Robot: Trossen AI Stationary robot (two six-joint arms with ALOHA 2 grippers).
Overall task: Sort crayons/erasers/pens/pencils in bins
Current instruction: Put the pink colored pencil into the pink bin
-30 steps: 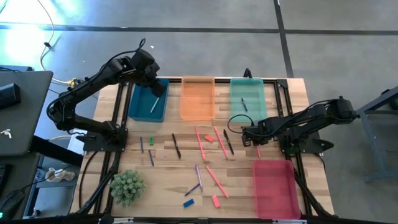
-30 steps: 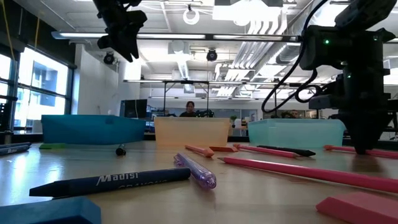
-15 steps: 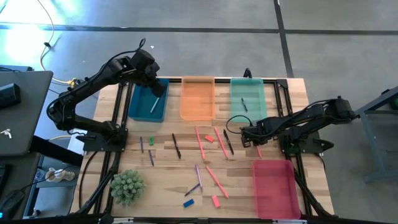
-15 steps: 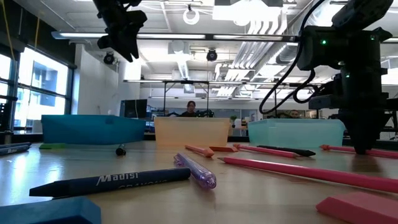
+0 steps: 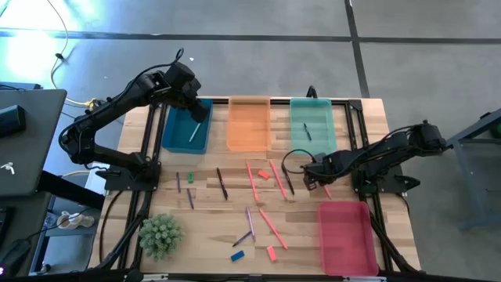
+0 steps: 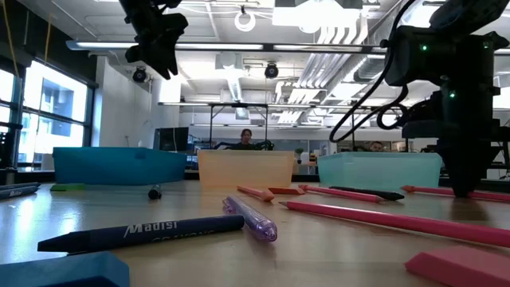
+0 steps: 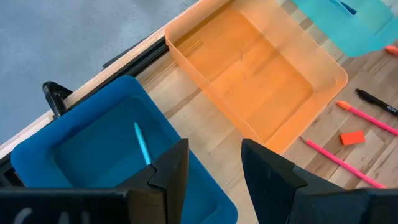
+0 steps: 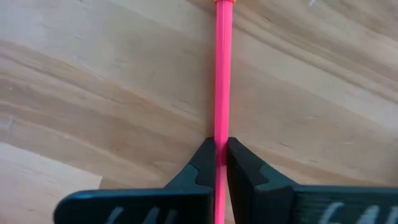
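My right gripper point(image 8: 221, 146) points down at the table's right side point(image 5: 319, 180) and is shut on a thin pink stick point(image 8: 222, 74) that lies on the wood. My left gripper point(image 7: 214, 165) hangs open, high over the blue bin point(image 5: 186, 129), holding nothing. A light-blue stick point(image 7: 143, 142) lies in that bin. The orange bin point(image 5: 249, 124) and teal bin point(image 5: 312, 121) stand along the far edge, and the pink-red bin point(image 5: 347, 235) stands near right. Green point(image 5: 190, 178), pink-red point(image 5: 263, 175) and blue point(image 5: 237, 255) erasers lie flat among loose sticks. My right gripper pinches the pink stick's two long sides point(image 8: 221, 134) between its two fingertips. The fingers come from above, pointing down, and lie across the stick. The stick lies level on the table point(image 6: 430, 190), reaching out to both sides of the fingers.
Pink, purple and black sticks lie scattered over the middle of the table point(image 5: 258, 204). A dark pen point(image 5: 307, 131) lies in the teal bin. A green spiky plant point(image 5: 160, 233) stands at the near left. Black frame rails point(image 5: 356, 133) run along the table's sides.
My right gripper has rolled a little about its downward line over the pink stick, which stays on the table. My left gripper has kept still.
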